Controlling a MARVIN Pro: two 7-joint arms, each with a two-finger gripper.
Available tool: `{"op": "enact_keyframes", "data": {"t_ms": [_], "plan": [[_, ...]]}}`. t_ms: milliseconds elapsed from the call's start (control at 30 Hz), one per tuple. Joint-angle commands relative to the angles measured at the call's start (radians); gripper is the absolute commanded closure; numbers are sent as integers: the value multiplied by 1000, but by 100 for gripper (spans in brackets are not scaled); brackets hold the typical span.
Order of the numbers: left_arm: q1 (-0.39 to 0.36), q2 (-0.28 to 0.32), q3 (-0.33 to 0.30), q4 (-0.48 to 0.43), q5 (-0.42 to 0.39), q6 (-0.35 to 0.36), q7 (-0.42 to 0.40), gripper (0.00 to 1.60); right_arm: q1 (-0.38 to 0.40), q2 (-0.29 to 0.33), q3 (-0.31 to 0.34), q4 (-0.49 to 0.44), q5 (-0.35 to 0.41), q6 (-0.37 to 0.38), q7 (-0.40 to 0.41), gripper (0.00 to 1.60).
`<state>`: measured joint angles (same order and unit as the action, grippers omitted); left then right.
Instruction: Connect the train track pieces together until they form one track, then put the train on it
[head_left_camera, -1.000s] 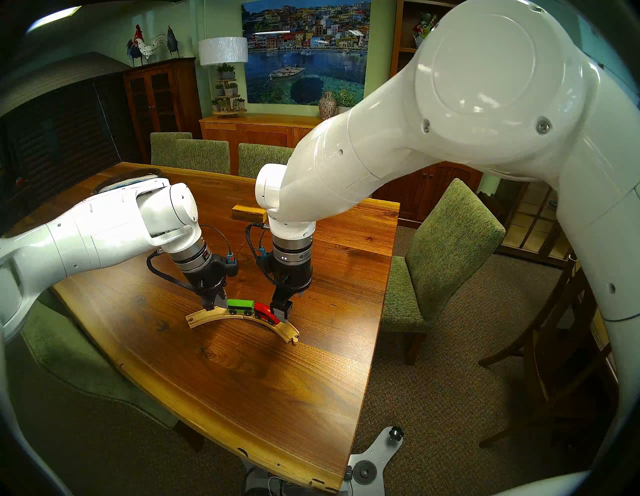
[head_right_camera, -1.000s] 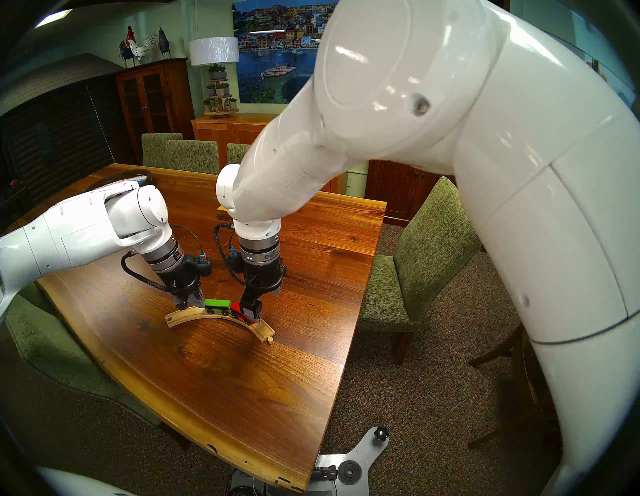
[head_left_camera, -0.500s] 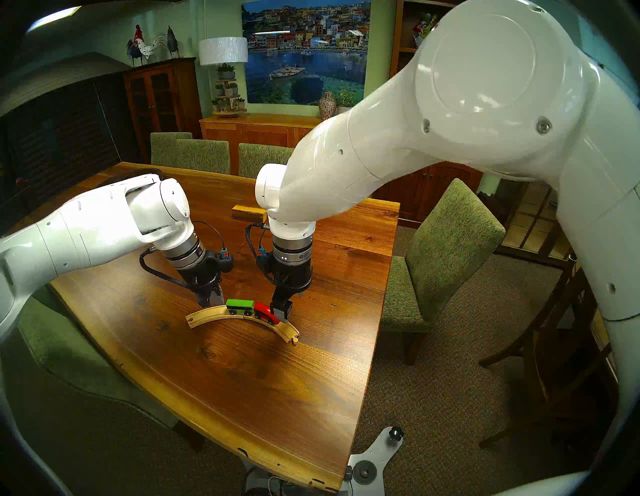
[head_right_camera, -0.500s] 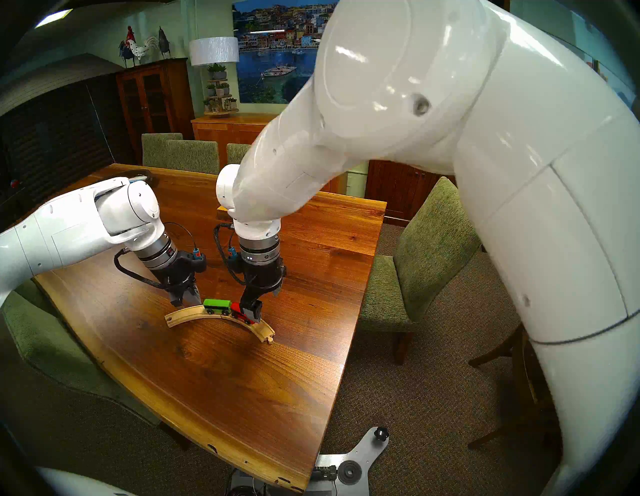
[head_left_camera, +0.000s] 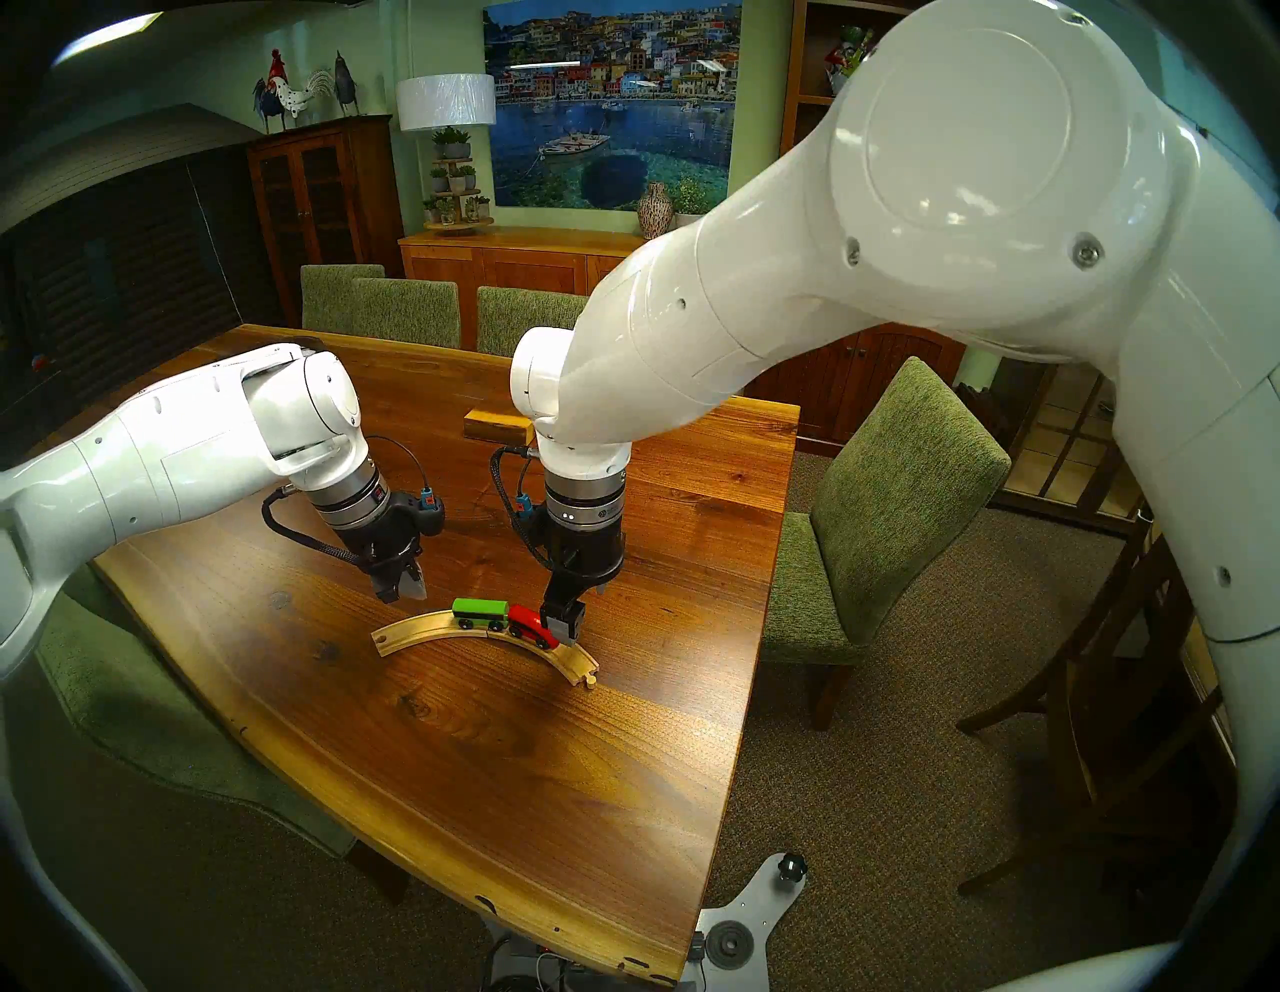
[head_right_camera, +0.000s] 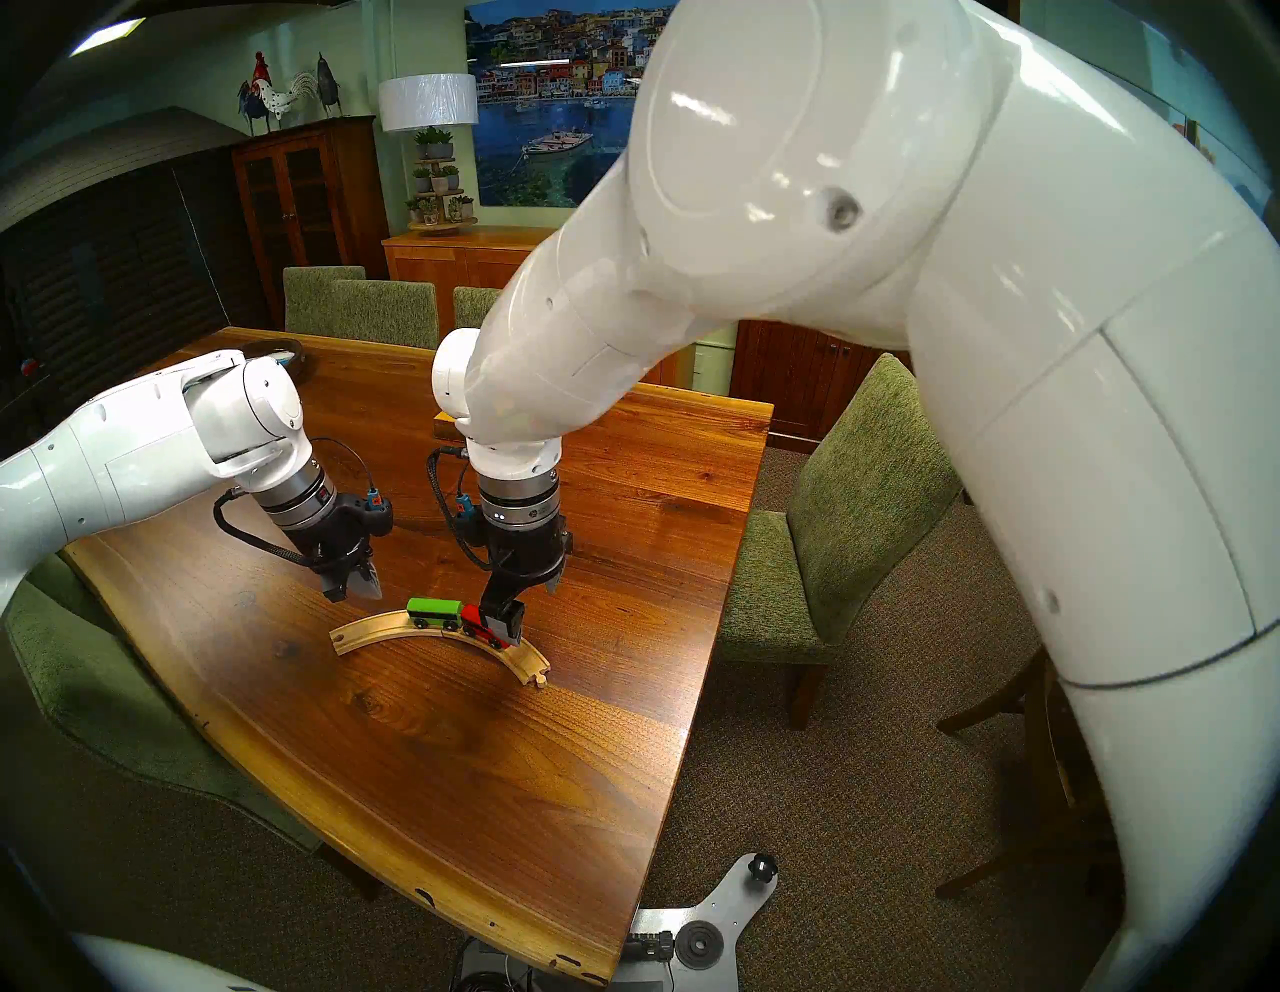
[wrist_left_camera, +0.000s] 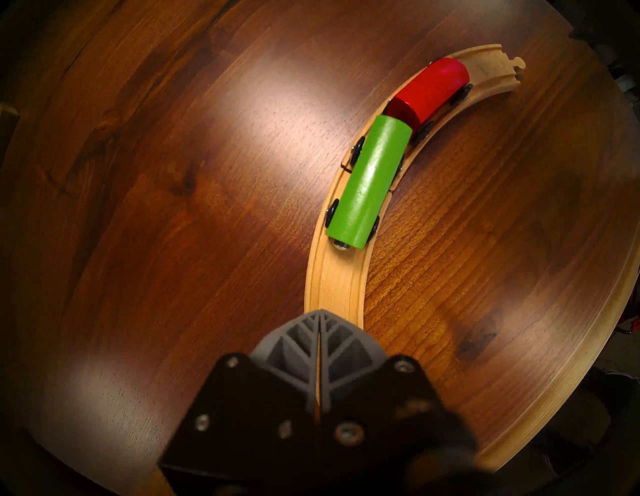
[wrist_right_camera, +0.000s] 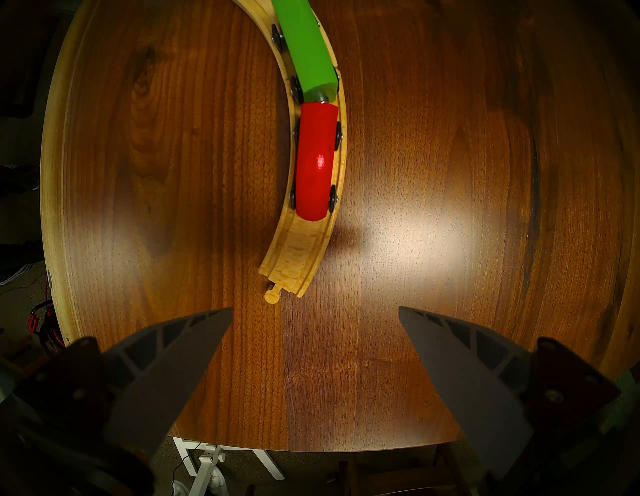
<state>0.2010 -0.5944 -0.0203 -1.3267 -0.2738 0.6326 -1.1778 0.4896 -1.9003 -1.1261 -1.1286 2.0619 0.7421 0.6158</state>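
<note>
The track lies as one pale arc on the table, with a seam under the green car. The train stands on it: green car, then red car coupled on its right. My left gripper is shut and empty; it hangs above and to the left of the track's left half, clear of it. My right gripper is open and holds nothing. It hangs well above the table near the red car's right end, near the peg end.
A yellow-brown wooden block lies farther back, behind my right wrist. A dark dish shows at the far left, mostly hidden by my left arm. Green chairs ring the table, whose near edge is in front of the track.
My left gripper, still shut, has drawn back to the left, mostly level, well above the table. The right arm, the track and the train have not moved.
</note>
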Motion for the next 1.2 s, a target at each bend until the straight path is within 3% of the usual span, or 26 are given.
{"op": "enact_keyframes", "data": {"t_ms": [0,133,333,933,1167], "plan": [[-5,-42,-18,21,-11,-4,13,160,24,12,1,15,0,-2,-2,0],[24,-63,-26,28,-15,-7,63,160,24,12,1,15,0,-2,-2,0],[45,-115,-23,96,-41,-22,66,160,23,12,1,15,0,-2,-2,0],[31,-179,-48,114,-79,-7,65,160,23,12,1,16,0,-2,-2,0],[35,-185,-53,81,-86,10,62,160,23,12,1,16,0,-2,-2,0]]}}
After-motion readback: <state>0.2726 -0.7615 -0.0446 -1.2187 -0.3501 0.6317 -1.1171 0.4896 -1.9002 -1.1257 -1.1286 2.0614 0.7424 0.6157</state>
